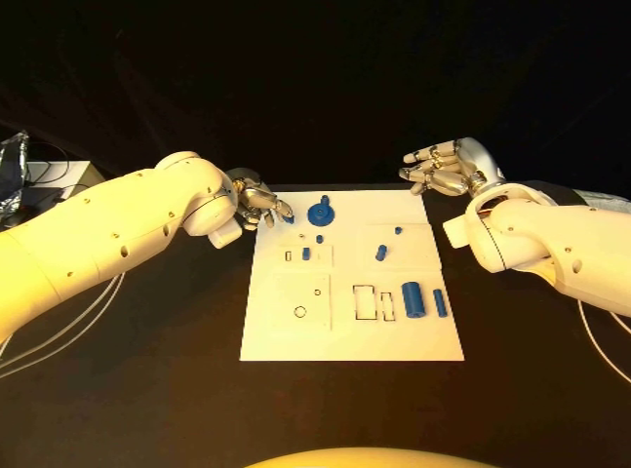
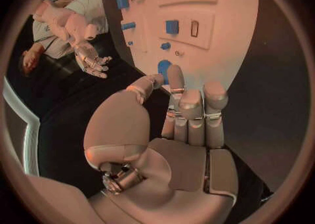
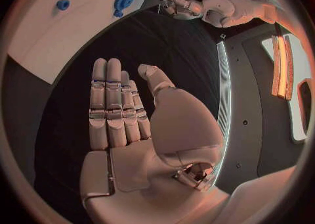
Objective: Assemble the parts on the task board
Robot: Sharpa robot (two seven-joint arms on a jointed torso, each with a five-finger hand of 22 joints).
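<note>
On the flat white task board lie small blue parts; the left metallic hand's fingers pinch one, the right hand holding nothing.

bare near half of task board, parts mid-board

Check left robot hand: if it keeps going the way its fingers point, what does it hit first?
Probably the white board at its far edge: the left robot hand points its fingertips down at it, beside the round blue part. How high the hand is above the board is unclear.
</note>
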